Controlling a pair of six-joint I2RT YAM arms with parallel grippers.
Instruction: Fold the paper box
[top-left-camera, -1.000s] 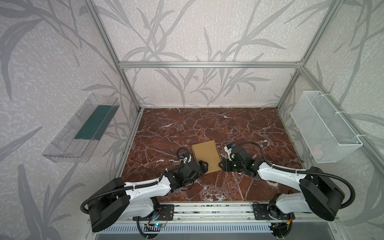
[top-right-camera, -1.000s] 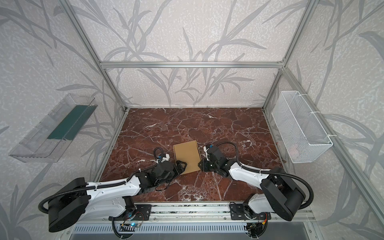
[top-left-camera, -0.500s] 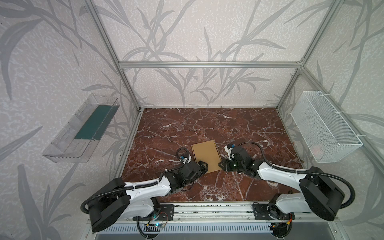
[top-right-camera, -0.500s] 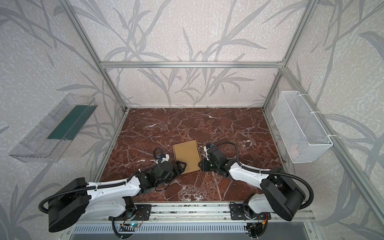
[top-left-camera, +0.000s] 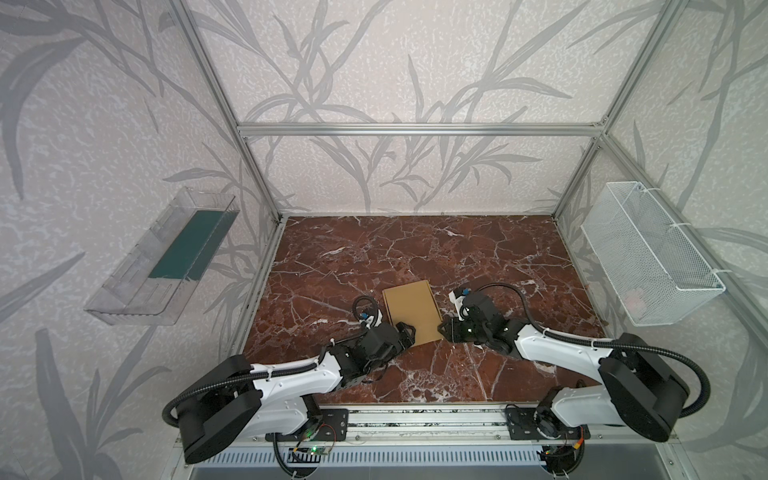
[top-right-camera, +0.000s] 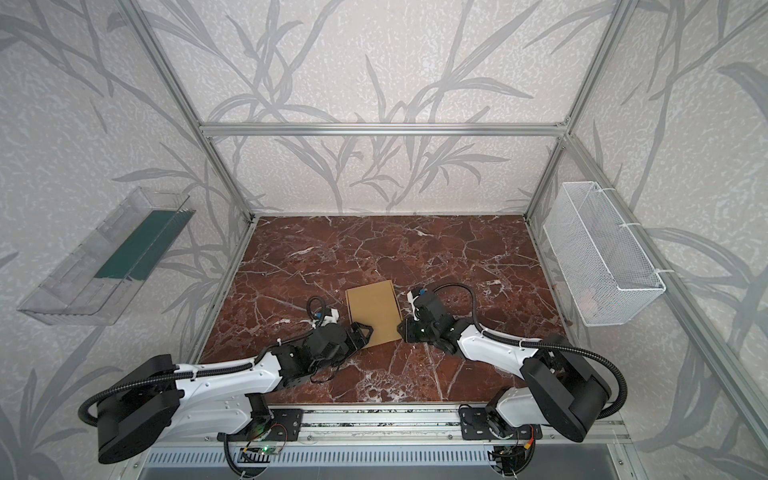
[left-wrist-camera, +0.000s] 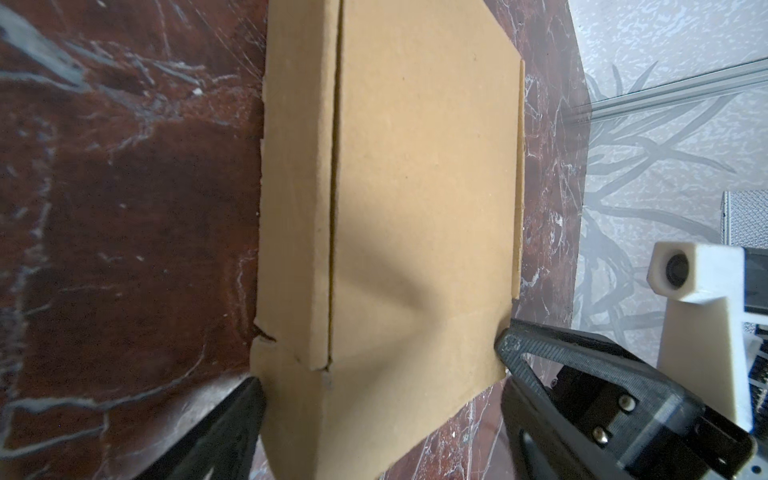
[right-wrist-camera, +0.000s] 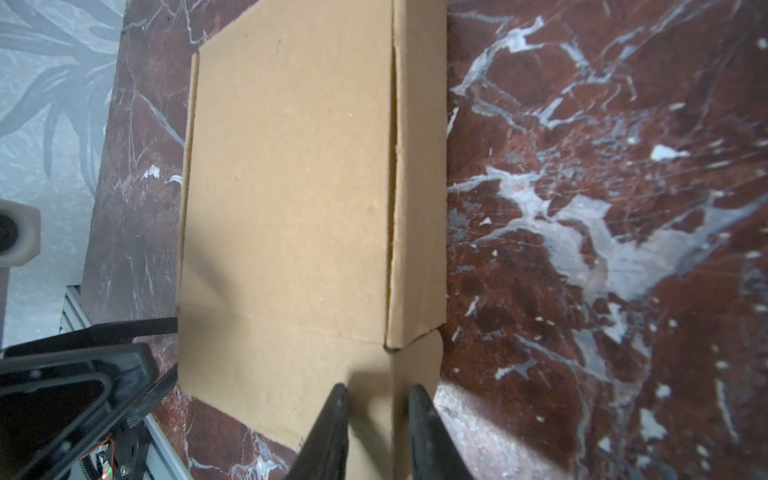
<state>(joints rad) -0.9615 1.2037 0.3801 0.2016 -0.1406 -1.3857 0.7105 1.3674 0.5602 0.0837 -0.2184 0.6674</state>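
Observation:
The paper box (top-left-camera: 411, 309) (top-right-camera: 374, 311) is a flat, closed tan cardboard mailer lying on the marble floor. My left gripper (top-left-camera: 405, 332) (top-right-camera: 363, 332) is open at the box's near left corner. One of its fingers (left-wrist-camera: 241, 411) lies along the box's left side wall (left-wrist-camera: 295, 187); its other finger also shows in the left wrist view. My right gripper (right-wrist-camera: 378, 399) (top-left-camera: 444, 328) is at the near right corner. Its jaws stand narrowly apart, astride the edge where the lid (right-wrist-camera: 291, 187) meets the right side wall. Whether they press the cardboard I cannot tell.
A clear plastic tray (top-left-camera: 162, 266) with a green pad hangs on the left wall. On the right wall hangs a white wire basket (top-left-camera: 648, 257). Aluminium frame posts edge the red marble floor (top-left-camera: 415, 249), and the arms' mounting rail (top-left-camera: 415, 419) runs along the front.
The right gripper's jaws have drawn slightly closer together. Both arms and the box stay where they were.

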